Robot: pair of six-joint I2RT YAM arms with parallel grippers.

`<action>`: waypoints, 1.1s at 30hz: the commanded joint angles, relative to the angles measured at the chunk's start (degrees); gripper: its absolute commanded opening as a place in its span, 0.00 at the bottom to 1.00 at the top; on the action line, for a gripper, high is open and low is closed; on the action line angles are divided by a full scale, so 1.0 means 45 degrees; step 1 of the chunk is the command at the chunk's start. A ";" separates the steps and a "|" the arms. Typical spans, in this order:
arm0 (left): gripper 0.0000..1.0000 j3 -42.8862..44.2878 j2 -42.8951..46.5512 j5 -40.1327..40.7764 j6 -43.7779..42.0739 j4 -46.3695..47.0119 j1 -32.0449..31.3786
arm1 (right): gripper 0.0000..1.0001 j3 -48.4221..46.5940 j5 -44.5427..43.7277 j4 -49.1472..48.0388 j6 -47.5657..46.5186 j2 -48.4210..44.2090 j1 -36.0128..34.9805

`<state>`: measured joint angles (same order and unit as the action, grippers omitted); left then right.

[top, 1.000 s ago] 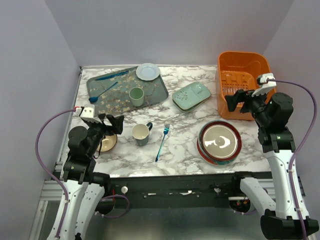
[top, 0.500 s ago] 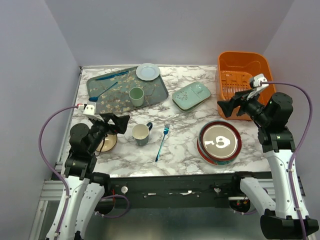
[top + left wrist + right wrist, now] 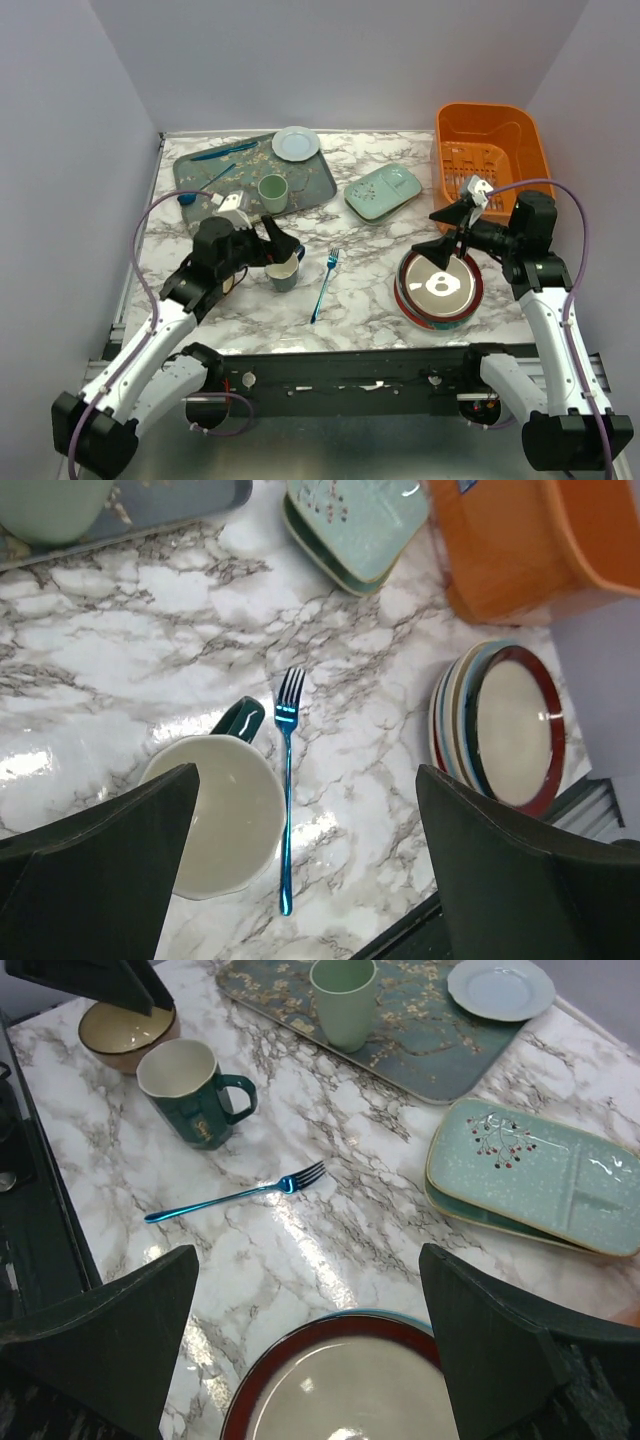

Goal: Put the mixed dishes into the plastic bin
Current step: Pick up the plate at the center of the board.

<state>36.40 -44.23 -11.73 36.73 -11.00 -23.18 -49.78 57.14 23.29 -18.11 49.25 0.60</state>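
Okay, both arms reach out over the marble table (image 3: 370, 250), and neither holds anything. Left gripper (image 3: 282, 250) has its jaws wide apart over the dark mug (image 3: 284, 272); contact unclear. Mug stands upright near the front, handle toward the blue fork (image 3: 323, 285), which lies just to its right, tines pointing away. Tan bowl (image 3: 125, 1032) sits left of the mug. Right gripper (image 3: 437, 232) also has its jaws wide apart, above the far-left edge of the plate stack (image 3: 440, 290), front right, red-rimmed plate on top. Mid-table: pale-green divided dish (image 3: 383, 191) resting on a second one like it. Behind left: floral tray (image 3: 310, 182) carrying a green cup (image 3: 272, 192), with a small pale plate (image 3: 296, 143) at its far corner. Far right corner: orange bin (image 3: 488, 108), upright, slotted rack inside. All the dishes in view sit outside it, on table or tray.
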 commanded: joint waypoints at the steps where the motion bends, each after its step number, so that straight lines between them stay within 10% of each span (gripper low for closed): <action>1: 0.99 0.1849 -0.1751 0.4280 -0.0758 -0.2004 -0.1836 | 1.00 0.0261 0.1012 0.0371 -0.0702 0.0050 0.0042; 6: 0.99 0.3079 -0.2495 0.5886 -0.1773 -0.3509 -0.2232 | 1.00 0.0262 0.0973 0.0606 -0.0936 0.0148 0.0042; 18: 0.97 0.4215 -0.4175 0.3312 -0.2908 -0.3630 -0.3325 | 1.00 -0.0325 -0.0568 0.3320 -0.4607 0.1299 -0.0055; 23: 0.96 0.3981 -0.4837 0.0636 -0.1934 -0.1035 -0.4261 | 1.00 -0.0500 -0.0863 0.3438 -0.4337 0.1437 -0.0055; 33: 0.91 0.5541 -0.9109 0.0770 0.0664 0.3029 -0.6195 | 1.00 -0.0520 -0.2502 0.2755 -0.2910 0.1535 -0.0055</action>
<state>57.52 -78.26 -6.48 33.34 -8.25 -48.93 -50.43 50.94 36.56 -34.15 55.86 0.54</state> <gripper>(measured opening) 0.939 0.996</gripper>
